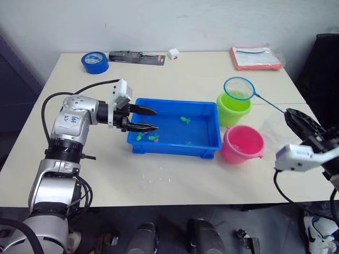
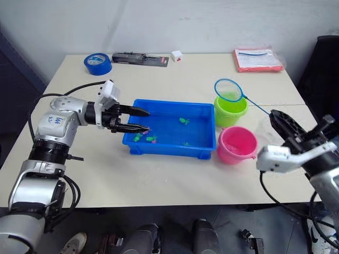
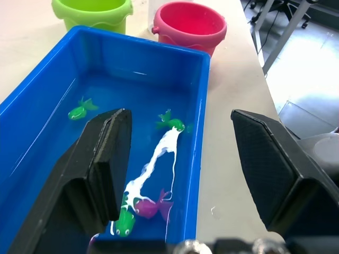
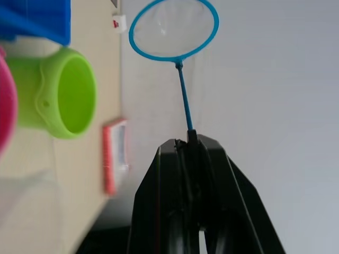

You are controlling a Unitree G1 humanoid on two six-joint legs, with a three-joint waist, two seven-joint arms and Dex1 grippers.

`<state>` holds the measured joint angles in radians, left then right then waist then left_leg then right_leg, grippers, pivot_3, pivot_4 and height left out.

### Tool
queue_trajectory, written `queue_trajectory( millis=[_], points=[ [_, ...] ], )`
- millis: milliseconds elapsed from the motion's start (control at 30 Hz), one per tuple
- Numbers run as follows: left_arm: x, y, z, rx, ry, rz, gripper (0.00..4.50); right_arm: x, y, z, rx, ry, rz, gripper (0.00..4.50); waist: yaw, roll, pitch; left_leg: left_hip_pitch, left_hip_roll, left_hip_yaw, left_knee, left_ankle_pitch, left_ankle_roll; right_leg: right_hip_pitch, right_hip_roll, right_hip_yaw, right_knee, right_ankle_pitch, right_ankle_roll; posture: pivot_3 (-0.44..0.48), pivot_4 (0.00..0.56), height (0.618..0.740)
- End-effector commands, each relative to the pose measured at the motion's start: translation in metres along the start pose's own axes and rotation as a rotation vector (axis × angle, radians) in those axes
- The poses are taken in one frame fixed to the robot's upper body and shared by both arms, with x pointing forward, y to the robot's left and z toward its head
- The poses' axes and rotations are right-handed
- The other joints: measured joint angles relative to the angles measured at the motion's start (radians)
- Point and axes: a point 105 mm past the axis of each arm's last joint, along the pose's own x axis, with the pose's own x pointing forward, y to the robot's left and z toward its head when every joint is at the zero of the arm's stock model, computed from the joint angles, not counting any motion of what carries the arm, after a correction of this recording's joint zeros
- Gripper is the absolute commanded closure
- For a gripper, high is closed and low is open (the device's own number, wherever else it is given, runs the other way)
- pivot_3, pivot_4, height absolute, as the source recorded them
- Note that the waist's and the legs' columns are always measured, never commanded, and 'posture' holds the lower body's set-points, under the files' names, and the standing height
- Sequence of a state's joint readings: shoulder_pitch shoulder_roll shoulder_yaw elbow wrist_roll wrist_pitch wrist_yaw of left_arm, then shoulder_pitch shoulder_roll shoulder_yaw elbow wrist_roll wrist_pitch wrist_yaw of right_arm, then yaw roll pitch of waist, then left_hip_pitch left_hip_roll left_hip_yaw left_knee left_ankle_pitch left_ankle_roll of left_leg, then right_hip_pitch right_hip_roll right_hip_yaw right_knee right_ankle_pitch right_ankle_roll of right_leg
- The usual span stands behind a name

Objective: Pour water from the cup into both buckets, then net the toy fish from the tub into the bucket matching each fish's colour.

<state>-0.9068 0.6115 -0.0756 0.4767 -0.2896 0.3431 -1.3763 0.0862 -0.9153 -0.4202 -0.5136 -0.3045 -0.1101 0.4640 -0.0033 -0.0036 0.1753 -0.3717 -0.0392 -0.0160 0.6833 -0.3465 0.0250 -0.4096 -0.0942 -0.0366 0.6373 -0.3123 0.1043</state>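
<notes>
The blue tub [image 1: 175, 148] holds water and several toy fish, green [image 3: 170, 123] and pink [image 3: 151, 206]. My left gripper [image 1: 154, 119] hovers open over the tub's left end, with nothing between its fingers [image 3: 106, 159]. Right of the tub stand the green bucket [image 1: 233, 108] and, nearer to me, the pink bucket [image 1: 242, 144]. My right gripper [image 1: 290, 114] is shut on the thin handle of the net, whose blue hoop [image 1: 239, 88] is held high above the table. The clear cup [image 1: 273, 127] stands faintly visible to the right of the pink bucket, below the net handle.
Along the table's far edge lie a blue tape roll [image 1: 95, 62], a black packaged tool [image 1: 136, 56], a small white cube [image 1: 173, 53] and a red folder [image 1: 255, 57]. A dark chair [image 1: 323, 69] stands beyond the table's right edge.
</notes>
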Motion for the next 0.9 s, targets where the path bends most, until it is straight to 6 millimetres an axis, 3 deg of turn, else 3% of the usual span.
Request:
queue_trajectory(
  millis=[33,133,267,367,633,900],
  points=[
    [-0.015,0.0,0.009,0.031,-0.01,0.034,1.24,0.009,0.002,0.026,0.284,-0.109,0.186,3.7,0.004,0.0,0.0,0.0,0.0,-0.001,0.001,0.0,0.0,0.0,0.0,0.0,0.0,0.0,0.0,0.0,0.15,0.737],
    [-0.027,-0.001,0.005,0.021,0.014,0.073,1.24,0.02,0.005,0.04,0.477,-0.165,0.333,3.7,0.004,0.0,0.0,0.0,0.0,-0.002,0.001,0.0,0.0,0.0,-0.001,0.0,0.0,0.0,0.0,0.0,0.15,0.737],
    [-0.051,-0.002,0.0,-0.003,0.042,0.159,1.24,0.035,0.016,0.04,0.776,-0.073,0.579,3.7,0.004,0.0,0.0,-0.001,0.0,-0.003,0.002,0.0,0.0,0.0,-0.005,-0.001,-0.001,0.0,0.0,0.0,0.15,0.737],
    [-0.068,-0.003,-0.006,-0.021,0.068,0.225,1.24,0.047,0.018,0.043,0.849,-0.027,0.65,3.7,0.002,0.0,0.0,-0.002,0.0,-0.004,0.001,0.0,-0.001,0.0,-0.007,-0.001,-0.001,0.0,0.0,0.0,0.15,0.737],
    [-0.104,-0.009,-0.022,-0.084,0.093,0.383,1.24,0.078,0.031,0.053,0.84,0.027,0.741,3.7,0.004,0.0,0.0,-0.004,-0.001,-0.004,0.002,0.0,-0.001,-0.003,-0.008,-0.001,-0.001,0.0,0.0,0.0,0.15,0.737],
    [-0.104,-0.024,-0.027,-0.109,0.095,0.388,1.24,0.091,0.045,0.059,0.631,-0.011,0.757,3.7,0.003,0.0,0.0,-0.005,-0.002,-0.004,0.001,-0.001,0.0,-0.004,-0.01,-0.002,0.0,0.0,0.0,0.0,0.15,0.737]
  ],
)
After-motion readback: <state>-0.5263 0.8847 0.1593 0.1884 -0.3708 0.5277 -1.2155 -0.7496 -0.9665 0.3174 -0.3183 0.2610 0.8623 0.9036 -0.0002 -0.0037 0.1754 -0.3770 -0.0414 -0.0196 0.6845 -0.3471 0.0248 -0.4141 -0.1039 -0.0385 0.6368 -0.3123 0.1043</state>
